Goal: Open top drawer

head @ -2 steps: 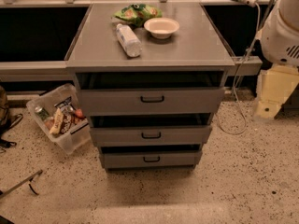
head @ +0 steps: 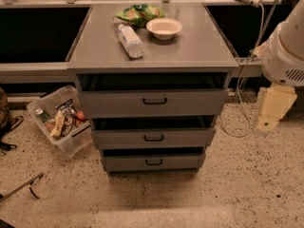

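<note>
Camera view: top drawer [head: 190, 103] sits right under the bench [head: 190, 51] front edge, with its long axis along that edge and its black pull handle [head: 155, 100] mid-front. Gripper [head: 271, 109] hangs beyond the front-right corner, apart from the bench, above bench-top height. Open or closed: can't tell. From the gripper, the handle lies back along the front edge toward the front-left corner.
</note>
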You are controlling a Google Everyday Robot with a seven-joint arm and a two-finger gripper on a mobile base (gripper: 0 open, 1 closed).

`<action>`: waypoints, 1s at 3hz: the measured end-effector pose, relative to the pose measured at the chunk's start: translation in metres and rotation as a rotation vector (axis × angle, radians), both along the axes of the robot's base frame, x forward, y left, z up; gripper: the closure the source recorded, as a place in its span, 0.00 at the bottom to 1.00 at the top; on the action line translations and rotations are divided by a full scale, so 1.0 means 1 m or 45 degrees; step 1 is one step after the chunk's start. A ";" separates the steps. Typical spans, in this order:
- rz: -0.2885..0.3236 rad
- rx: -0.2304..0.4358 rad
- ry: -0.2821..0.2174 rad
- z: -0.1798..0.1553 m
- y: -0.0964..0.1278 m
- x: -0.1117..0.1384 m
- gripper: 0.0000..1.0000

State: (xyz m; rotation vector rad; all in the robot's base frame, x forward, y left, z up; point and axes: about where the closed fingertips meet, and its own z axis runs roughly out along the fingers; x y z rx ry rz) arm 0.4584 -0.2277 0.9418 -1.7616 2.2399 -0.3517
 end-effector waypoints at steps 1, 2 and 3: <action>0.053 0.116 -0.018 -0.054 -0.003 0.024 0.00; 0.088 0.299 -0.052 -0.107 0.002 0.059 0.00; 0.150 0.475 -0.041 -0.158 0.017 0.096 0.00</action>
